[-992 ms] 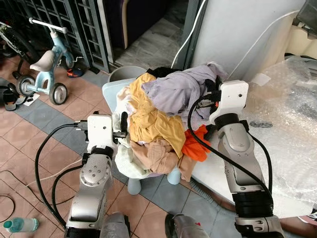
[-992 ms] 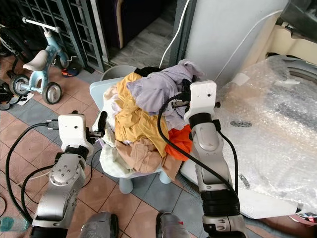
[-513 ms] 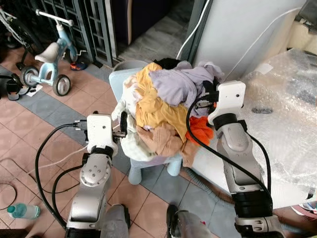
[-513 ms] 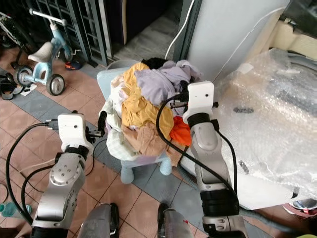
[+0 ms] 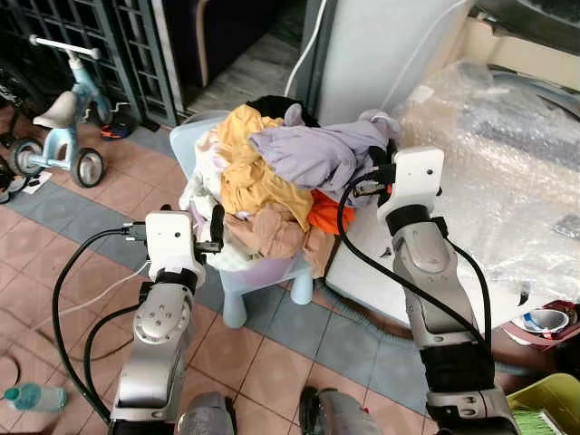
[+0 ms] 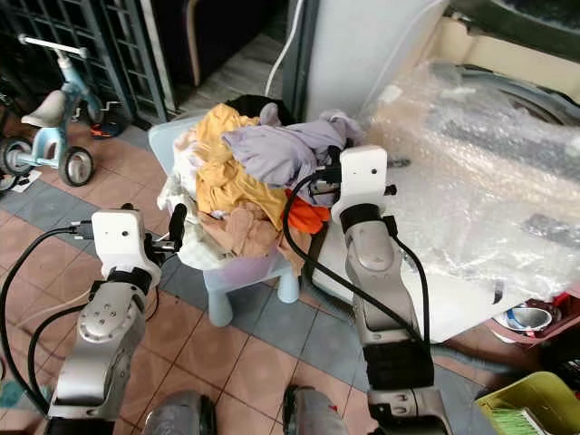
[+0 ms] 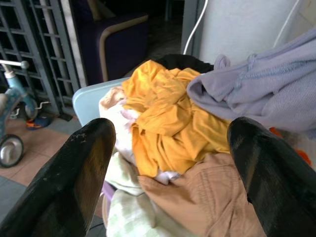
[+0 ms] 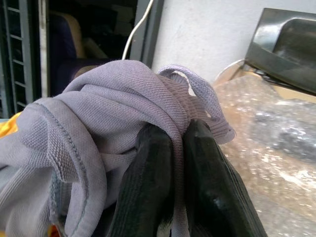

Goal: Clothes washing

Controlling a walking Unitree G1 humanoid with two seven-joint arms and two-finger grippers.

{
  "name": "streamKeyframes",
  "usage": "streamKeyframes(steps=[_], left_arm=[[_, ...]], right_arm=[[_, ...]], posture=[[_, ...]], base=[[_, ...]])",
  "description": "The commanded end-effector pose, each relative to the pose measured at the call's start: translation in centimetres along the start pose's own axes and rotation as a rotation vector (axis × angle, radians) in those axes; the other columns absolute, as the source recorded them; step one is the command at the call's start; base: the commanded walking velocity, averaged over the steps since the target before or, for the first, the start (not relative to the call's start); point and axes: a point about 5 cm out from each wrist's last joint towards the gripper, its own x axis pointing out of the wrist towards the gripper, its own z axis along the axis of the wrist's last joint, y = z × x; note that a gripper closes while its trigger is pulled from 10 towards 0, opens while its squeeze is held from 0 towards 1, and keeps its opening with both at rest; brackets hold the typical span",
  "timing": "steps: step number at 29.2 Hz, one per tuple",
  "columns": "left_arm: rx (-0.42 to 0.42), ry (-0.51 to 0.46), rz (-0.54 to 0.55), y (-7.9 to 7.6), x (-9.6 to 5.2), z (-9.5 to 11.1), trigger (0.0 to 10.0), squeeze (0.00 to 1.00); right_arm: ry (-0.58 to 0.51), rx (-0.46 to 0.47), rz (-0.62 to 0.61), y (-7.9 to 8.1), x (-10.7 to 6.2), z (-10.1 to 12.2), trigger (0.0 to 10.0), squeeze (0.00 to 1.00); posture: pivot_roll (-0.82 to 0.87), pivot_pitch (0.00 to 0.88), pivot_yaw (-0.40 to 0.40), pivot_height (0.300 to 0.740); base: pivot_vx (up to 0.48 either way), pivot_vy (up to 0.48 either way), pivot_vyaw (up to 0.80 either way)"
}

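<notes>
The clothes pile (image 5: 272, 195) is sitting heaped on the light-blue stool (image 5: 263, 281), beside the bubble-wrapped washing machine (image 5: 507, 172). The lavender garment (image 5: 317, 154) atop the pile is being gripped by the right gripper (image 8: 175, 148), jaws clenched on its fold. The left gripper (image 7: 173, 163), jaws spread, is being held at the pile's left edge. The garment should be lifted slowly, lest neighbouring clothes be dragged off.

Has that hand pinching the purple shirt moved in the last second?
Cannot tell. The camera shifted; the right gripper stays shut on the lilac garment, beside the clothes pile.

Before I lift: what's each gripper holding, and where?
Right gripper pinches a fold at the edge of the lilac garment. Left gripper is open, holding nothing.
</notes>
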Motion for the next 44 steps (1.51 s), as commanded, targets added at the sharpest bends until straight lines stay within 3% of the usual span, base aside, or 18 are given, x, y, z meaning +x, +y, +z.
streamKeyframes(steps=[1,9,13,16,17,21,24,25,29,31,33,39,44], left_arm=[[0.001,-0.024,-0.015,-0.2,0.1,0.5,10.0,0.0],[-0.017,-0.038,-0.015,-0.2,0.4,0.8,10.0,0.0],[-0.02,-0.037,-0.02,-0.4,0.3,0.7,10.0,0.0],[-0.021,-0.036,-0.019,-0.4,0.4,0.7,10.0,0.0],[-0.022,-0.042,-0.021,-0.3,0.4,0.8,10.0,0.0],[-0.04,-0.039,-0.012,-0.3,0.5,0.9,10.0,0.0],[-0.046,-0.037,-0.024,-0.6,0.5,0.8,10.0,0.0],[-0.046,-0.037,-0.024,-0.6,0.5,0.8,10.0,0.0],[-0.045,-0.034,-0.026,-0.7,0.5,0.8,10.0,0.0],[-0.045,-0.034,-0.026,-0.7,0.5,0.8,10.0,0.0],[-0.044,-0.033,-0.024,-0.7,0.5,0.8,10.0,0.0],[-0.031,-0.018,0.001,-0.6,0.5,0.6,10.0,0.0],[-0.032,-0.019,-0.005,-0.6,0.5,0.7,10.0,0.0]], right_arm=[[-0.017,0.0,-0.018,-0.3,0.3,0.4,10.0,0.0],[-0.073,-0.054,-0.025,-1.0,1.6,1.5,10.0,0.0],[-0.155,-0.133,0.001,-2.0,3.5,3.3,10.0,0.0],[-0.173,-0.144,0.01,-2.3,4.1,3.8,10.0,0.0],[-0.213,-0.158,0.022,-2.8,5.4,5.2,10.0,0.0],[-0.289,-0.201,0.09,-2.6,7.0,7.5,10.0,0.0],[-0.403,-0.264,0.104,-2.8,9.0,11.5,10.0,0.0],[-0.403,-0.264,0.104,-2.8,9.0,11.5,10.0,0.0],[-0.507,-0.273,0.039,-4.1,10.7,16.0,10.0,0.0],[-0.507,-0.273,0.039,-4.1,10.7,16.0,10.0,0.0],[-0.556,-0.313,0.051,-4.1,11.3,17.8,10.0,0.0],[-0.562,-0.339,0.115,-3.1,11.5,17.7,10.0,0.0],[-0.546,-0.316,0.219,-1.0,11.2,15.4,10.0,0.0]], posture=[[0.09,0.113,-0.034,0.74],[0.09,0.111,-0.033,0.74],[0.09,0.113,-0.031,0.74],[0.09,0.112,-0.031,0.74],[0.09,0.111,-0.03,0.74],[0.09,0.111,-0.028,0.74],[0.09,0.109,-0.026,0.74],[0.09,0.109,-0.026,0.74],[0.1,0.107,-0.027,0.74],[0.1,0.107,-0.027,0.74],[0.1,0.112,-0.031,0.74],[0.1,0.114,-0.039,0.74],[0.1,0.118,-0.037,0.74]], base=[[0.439,0.0,-0.8],[0.451,0.0,-0.8],[0.434,0.0,-0.8],[0.421,0.0,-0.8],[0.364,0.0,-0.8],[0.311,0.0,-0.8],[0.0,0.0,-0.8],[0.0,0.0,-0.8],[0.0,0.0,-0.8],[0.0,0.0,-0.8],[0.0,0.0,-0.8],[0.0,0.0,-0.49],[0.0,0.0,0.47]])
